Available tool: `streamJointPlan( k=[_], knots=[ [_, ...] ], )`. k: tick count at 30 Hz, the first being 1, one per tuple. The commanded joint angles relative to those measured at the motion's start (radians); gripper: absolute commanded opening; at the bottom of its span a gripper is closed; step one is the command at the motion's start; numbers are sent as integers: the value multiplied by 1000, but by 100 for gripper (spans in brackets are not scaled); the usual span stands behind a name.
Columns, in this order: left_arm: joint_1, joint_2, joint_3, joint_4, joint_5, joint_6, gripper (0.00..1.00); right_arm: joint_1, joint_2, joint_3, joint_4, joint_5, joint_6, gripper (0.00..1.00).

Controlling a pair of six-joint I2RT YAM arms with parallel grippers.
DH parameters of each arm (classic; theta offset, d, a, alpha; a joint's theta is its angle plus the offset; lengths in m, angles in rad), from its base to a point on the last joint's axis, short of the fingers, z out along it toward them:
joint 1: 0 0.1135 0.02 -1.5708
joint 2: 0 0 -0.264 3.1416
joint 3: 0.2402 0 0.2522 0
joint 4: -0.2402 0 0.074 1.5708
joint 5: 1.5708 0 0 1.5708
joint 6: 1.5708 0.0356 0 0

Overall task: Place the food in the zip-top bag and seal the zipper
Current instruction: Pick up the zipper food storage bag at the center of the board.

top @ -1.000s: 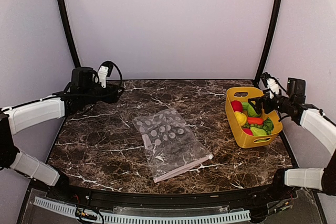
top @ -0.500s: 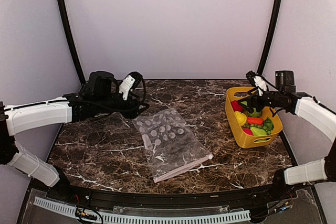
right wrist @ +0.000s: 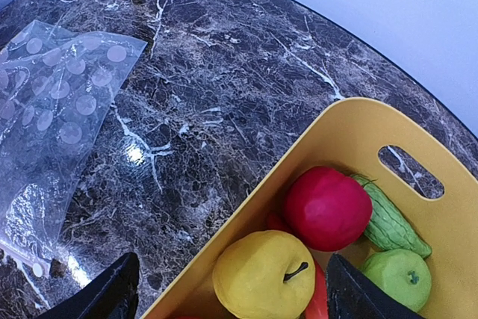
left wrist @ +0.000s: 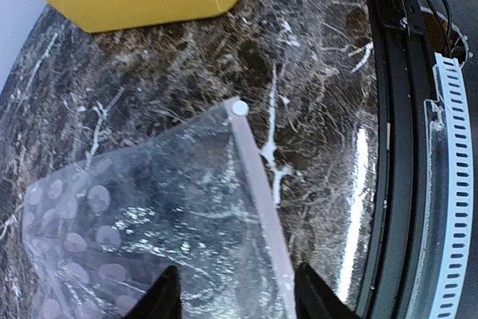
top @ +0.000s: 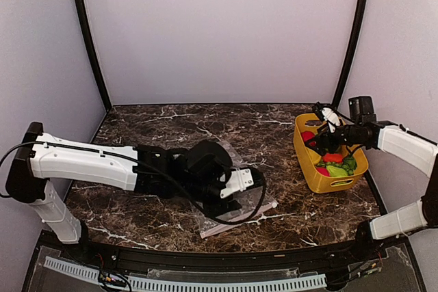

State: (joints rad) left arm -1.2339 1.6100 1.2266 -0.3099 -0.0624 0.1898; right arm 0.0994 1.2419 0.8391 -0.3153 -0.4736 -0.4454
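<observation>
Zip-top bag lies flat mid-tabletop. In the top view the zipper strip runs along its 5 o'clock edge, with the white slider tab at the strip's 3 o'clock end. Can't tell whether the mouth is sealed. Left claw is open and over the bag, fingers either side of the zipper strip; contact unclear. From above, the left arm covers most of the bag.

Food sits in the yellow basket, at 3 o'clock from the bag and well apart. Wrist view shows a red ball, a yellow fruit touching it at 7 o'clock, a ridged green cucumber at 3 o'clock and a round green fruit at 5 o'clock. Right claw is open, holds nothing, and hovers over the basket's 9 o'clock wall.
</observation>
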Motion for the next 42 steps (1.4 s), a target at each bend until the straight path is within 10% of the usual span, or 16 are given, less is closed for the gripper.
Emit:
streamJointPlan(
  k=[1, 42],
  knots=[
    [-101, 87, 73, -184, -166, -20, 44, 6, -1, -20, 48, 21, 14, 83],
    [-230, 622, 449, -350, -734, -26, 38, 5, -128, -84, 61, 29, 4, 84]
  ],
)
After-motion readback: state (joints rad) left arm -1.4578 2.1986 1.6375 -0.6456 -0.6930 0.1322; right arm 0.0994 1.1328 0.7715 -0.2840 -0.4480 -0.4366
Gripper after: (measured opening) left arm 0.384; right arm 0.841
